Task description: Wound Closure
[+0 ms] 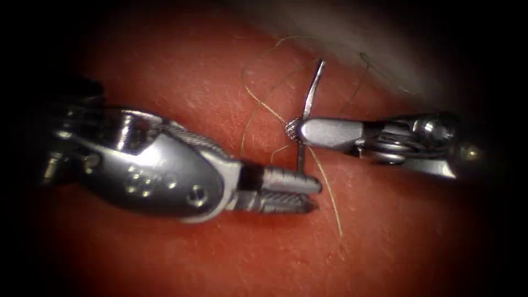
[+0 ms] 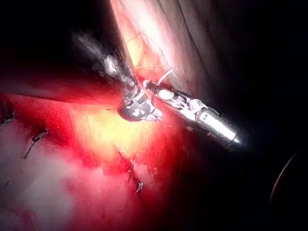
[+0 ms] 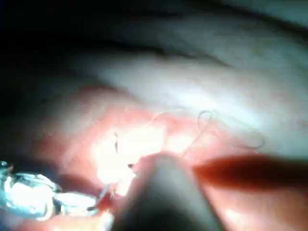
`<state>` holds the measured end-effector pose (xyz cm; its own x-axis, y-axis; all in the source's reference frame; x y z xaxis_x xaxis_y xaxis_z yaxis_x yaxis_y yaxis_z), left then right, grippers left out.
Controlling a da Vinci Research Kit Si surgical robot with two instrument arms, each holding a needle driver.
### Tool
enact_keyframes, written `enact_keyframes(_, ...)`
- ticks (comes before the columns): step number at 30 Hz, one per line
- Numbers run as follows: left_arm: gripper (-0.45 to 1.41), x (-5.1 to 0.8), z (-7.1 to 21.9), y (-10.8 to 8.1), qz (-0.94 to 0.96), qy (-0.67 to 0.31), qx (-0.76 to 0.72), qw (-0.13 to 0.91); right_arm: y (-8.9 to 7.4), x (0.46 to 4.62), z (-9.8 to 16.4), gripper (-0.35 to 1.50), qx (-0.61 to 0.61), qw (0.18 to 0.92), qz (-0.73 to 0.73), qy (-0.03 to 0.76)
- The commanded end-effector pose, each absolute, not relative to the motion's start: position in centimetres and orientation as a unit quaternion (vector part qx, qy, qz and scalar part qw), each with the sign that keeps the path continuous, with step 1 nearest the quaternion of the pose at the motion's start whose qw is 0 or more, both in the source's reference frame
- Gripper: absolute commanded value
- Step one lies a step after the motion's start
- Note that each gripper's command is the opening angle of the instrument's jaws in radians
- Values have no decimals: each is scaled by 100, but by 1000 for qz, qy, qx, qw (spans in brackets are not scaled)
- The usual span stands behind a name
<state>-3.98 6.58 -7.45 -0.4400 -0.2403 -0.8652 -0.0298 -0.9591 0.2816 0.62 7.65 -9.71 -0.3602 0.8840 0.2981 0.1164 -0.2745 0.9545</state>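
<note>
While the tissue [image 1: 181,71] spreads red and wet beneath both tools, the left arm's tool [image 1: 297,190] lies low across it, its heavy body reaching in from the endoscope view's left. Its two ridged jaws sit parallel with only a thin dark gap between them, nearly pressed together, and nothing lies in that gap.

Just beyond those tips and slightly above them, the right arm's tool [image 1: 294,129] comes in from the opposite side, slimmer and nearly level. Its jaws are pressed together on the needle [image 1: 312,91], pinching it partway along its curve. From that grip the longer stretch of the needle rises up and away from the jaws, tilted a little toward the right tool's own shaft and ending in a flattened tip; a short stub drops below the grip toward the left tool's tips. The needle stands free of the tissue, with neither end buried.

Pale thread [image 1: 324,190] crosses at the right tool's grip: one strand trails down past the left tool's tips and over the tissue, another runs up and away from the jaws, arching into a loose loop above the needle.

From the left wrist view, the right arm's tool [image 2: 149,87] meets the left arm's tool [image 2: 137,108] tip to tip, with dark stitches [image 2: 34,142] further along the tissue [image 2: 57,192].
</note>
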Motion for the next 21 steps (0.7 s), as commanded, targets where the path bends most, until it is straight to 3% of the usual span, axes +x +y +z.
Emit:
enact_keyframes(1,-35,-402,-739,656,-838,-128,526,63,771,70,-969,120,479,299,637,524)
enact_keyframes(5,-35,-402,-739,655,-838,-128,526,63,774,72,-970,103,483,291,640,521)
enact_keyframes(6,-35,-403,-739,655,-838,-129,526,65,773,73,-970,39,496,294,631,520)
enact_keyframes(7,-35,-403,-739,655,-838,-129,526,65,772,73,-969,-10,507,297,622,517)
enact_keyframes(8,-35,-403,-739,655,-838,-130,525,65,771,73,-969,-35,500,316,614,523)
enact_keyframes(9,-35,-403,-739,655,-838,-130,525,65,767,74,-967,-35,476,362,610,519)
enact_keyframes(15,-35,-402,-740,657,-837,-127,528,67,762,74,-964,-35,472,374,606,519)
enact_keyframes(16,22,-402,-741,658,-835,-107,538,47,762,73,-964,-35,458,391,597,530)
enact_keyframes(17,39,-402,-741,659,-837,-91,538,26,762,72,-963,-35,450,401,591,536)
enact_keyframes(21,71,-401,-748,666,-834,-9,544,-91,763,67,-961,-35,405,451,558,566)
